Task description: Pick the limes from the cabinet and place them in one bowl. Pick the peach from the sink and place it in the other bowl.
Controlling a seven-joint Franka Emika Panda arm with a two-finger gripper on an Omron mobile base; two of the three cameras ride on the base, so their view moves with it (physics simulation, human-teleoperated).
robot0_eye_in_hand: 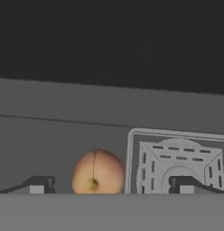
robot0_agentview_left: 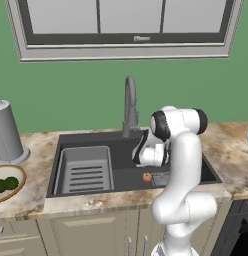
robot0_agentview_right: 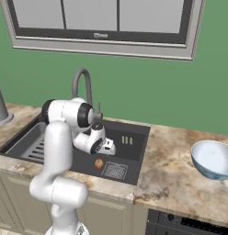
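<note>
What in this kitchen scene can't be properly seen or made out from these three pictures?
- Peach: its underside is cut off at the bottom of the hand view.
- Gripper: just the fingertips rise into the hand view; in both base views the arm's white wrist covers them.
- Tan-rimmed bowl: cut by the left base view's left edge; the limes are partly cut off too.
- Pale blue bowl: clipped by the right base view's right edge.
</note>
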